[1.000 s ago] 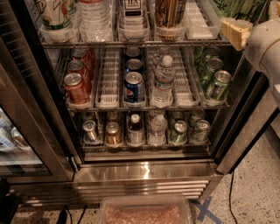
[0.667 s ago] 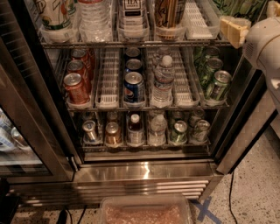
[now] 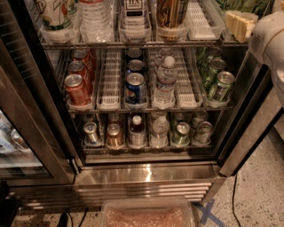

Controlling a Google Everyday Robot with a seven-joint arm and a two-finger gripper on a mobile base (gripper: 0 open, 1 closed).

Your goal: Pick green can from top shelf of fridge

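Reach step: gripper [image 3: 239, 24] at 1 o'clock, just under green can [image 3: 246, 5] on top shelf [image 3: 133, 44]. Whether it is released or clenched, cannot tell. Next move likely needs lifting and squaring to the can.

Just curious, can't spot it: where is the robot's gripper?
Camera view, upper right: the gripper sits at the right end of the top shelf, above the small green cans.

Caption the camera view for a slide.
Robot's cream-coloured tool at the right end of the wire top shelf of a stainless steel drinks fridge stocked with cans and bottles.
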